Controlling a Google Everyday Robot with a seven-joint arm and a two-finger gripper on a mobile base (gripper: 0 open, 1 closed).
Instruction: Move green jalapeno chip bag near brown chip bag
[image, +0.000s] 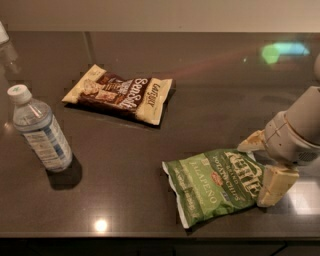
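The gripper (264, 165) is being held low near the right edge of the dark table (215, 85). Its two pale fingers (275, 185) are closing, one on each side of the right end of the green jalapeno chip bag (212, 184), and nothing appears to be clamped yet. The bag is lying flat, reaching leftward from the gripper, with its long axis tilted slightly up toward the gripper. The brown chip bag (120, 93) is lying well apart, farther back and to the left, so a diagonal carry that way is being called for. A water bottle (40, 131) is standing at the far left, off that path.
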